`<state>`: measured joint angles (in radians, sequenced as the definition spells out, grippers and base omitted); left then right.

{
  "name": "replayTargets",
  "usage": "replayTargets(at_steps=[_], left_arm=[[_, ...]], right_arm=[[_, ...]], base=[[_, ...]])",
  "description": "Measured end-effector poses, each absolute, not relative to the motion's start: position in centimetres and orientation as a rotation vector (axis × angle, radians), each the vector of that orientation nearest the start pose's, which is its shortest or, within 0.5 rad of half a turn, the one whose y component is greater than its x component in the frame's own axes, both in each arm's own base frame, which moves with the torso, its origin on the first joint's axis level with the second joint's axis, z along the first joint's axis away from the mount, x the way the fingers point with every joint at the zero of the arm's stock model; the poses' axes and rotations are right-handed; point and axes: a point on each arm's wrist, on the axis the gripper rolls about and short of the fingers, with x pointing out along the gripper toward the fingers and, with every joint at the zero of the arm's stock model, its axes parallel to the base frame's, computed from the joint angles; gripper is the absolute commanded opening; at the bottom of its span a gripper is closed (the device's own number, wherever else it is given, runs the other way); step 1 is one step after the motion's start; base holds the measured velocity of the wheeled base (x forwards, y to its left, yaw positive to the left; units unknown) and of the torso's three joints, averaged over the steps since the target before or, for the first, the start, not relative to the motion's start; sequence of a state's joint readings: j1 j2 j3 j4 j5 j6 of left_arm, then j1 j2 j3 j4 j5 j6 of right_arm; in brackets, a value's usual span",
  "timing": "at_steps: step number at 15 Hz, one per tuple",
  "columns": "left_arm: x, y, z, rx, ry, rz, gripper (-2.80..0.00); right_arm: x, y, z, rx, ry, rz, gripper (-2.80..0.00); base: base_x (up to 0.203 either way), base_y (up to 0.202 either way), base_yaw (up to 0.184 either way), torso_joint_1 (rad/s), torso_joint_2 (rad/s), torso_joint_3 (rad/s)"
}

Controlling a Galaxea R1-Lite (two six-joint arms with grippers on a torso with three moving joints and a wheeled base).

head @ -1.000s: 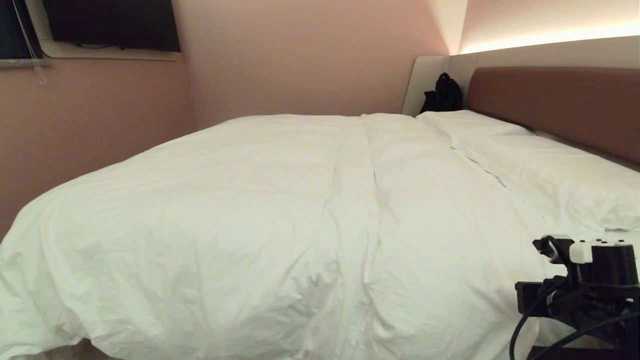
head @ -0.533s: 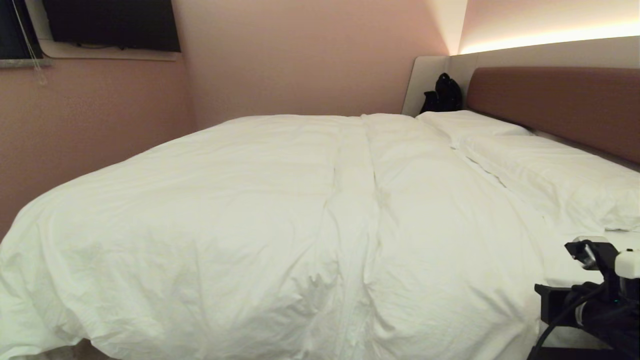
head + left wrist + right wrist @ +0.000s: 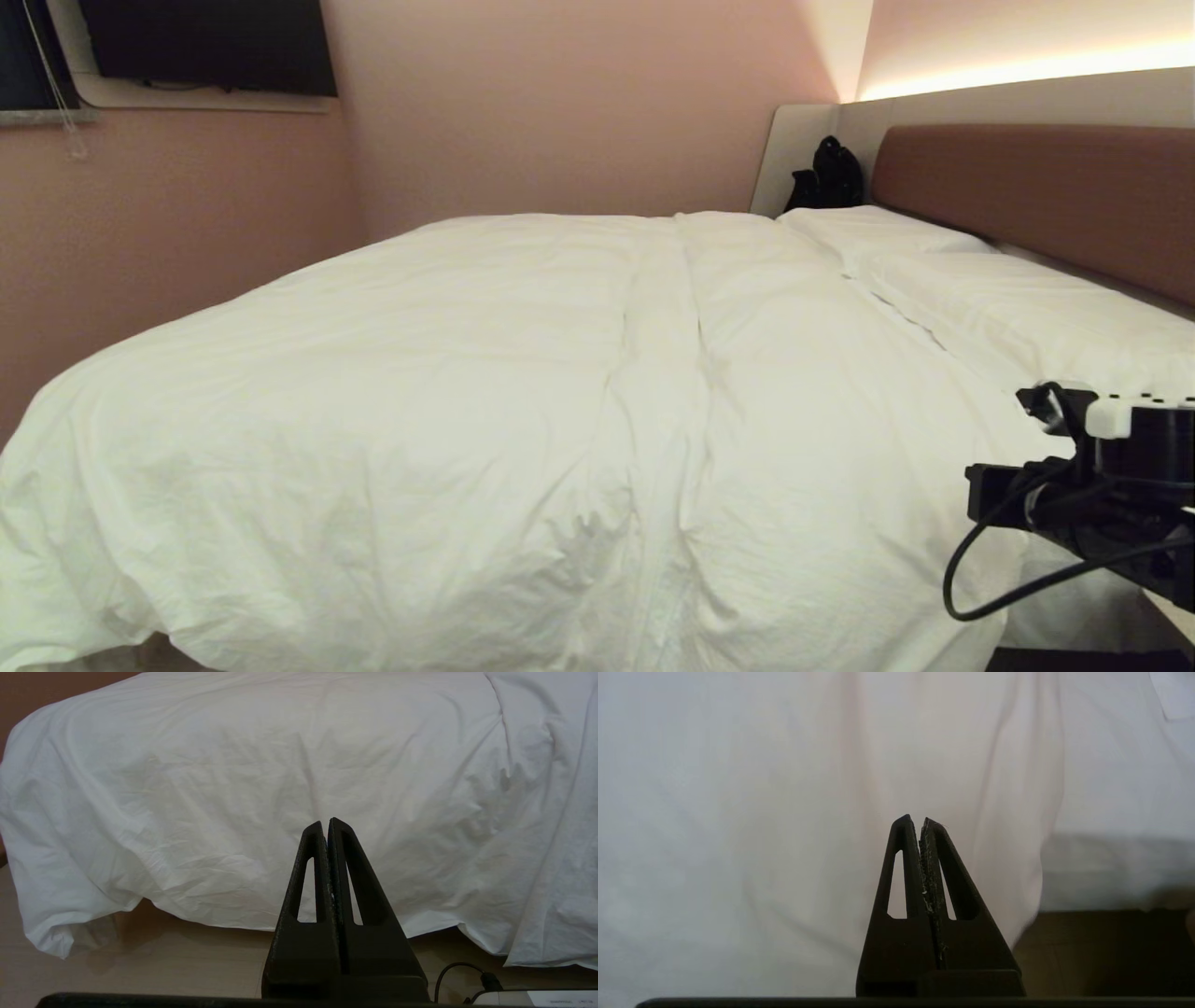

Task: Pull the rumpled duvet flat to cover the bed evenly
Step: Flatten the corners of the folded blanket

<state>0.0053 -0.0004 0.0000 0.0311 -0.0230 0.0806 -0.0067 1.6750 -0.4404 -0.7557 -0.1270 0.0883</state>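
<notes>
Duvet [image 3: 485, 411] looks puffy, softly wrinkled, draped over the bed [image 3: 1036, 196] edge, one long crease down the middle; left gripper [image 3: 326, 821] and right gripper [image 3: 916, 819] both closed, empty.

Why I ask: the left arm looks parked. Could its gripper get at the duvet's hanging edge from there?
Probably yes: the left gripper, shut, points at the duvet, whose hanging edge has nothing in front of it.

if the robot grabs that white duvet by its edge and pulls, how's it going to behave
The duvet will probably flop and drape, not slide as one sheet: its edge hangs in soft folds. It looks puffy, so likely bulky but light. The centre ridge may bunch further.
</notes>
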Motion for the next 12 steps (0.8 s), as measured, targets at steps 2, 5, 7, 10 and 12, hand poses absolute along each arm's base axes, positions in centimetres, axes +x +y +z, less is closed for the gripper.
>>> replayTargets(at_steps=[2, 5, 7, 10, 12], left_arm=[[-2.3, -0.1, 7.2, 0.08, 0.029, -0.018, -2.8], [-2.3, -0.1, 7.2, 0.08, 0.029, -0.019, -2.8], [-2.3, -0.1, 7.2, 0.081, 0.029, -0.019, -2.8], [-2.3, -0.1, 7.2, 0.08, 0.029, -0.018, -2.8], [-2.3, -0.1, 7.2, 0.08, 0.03, -0.018, -2.8]], right_arm=[[27.7, -1.5, 10.6, 0.081, 0.476, -0.198, -2.8], [29.9, -3.3, 9.2, 0.093, 0.502, -0.286, -2.8], [30.8, -4.0, 7.9, 0.093, 0.534, -0.319, -2.8], [31.2, -4.5, 5.3, 0.094, 0.615, -0.336, -2.8], [30.4, -4.5, 3.3, 0.089, 0.695, -0.337, -2.8]], base=[[0.0, 0.0, 0.0, 0.0, 0.0, 0.0], [0.0, 0.0, 0.0, 0.0, 0.0, 0.0], [0.0, 0.0, 0.0, 0.0, 0.0, 0.0], [0.0, 0.0, 0.0, 0.0, 0.0, 0.0], [0.0, 0.0, 0.0, 0.0, 0.0, 0.0]])
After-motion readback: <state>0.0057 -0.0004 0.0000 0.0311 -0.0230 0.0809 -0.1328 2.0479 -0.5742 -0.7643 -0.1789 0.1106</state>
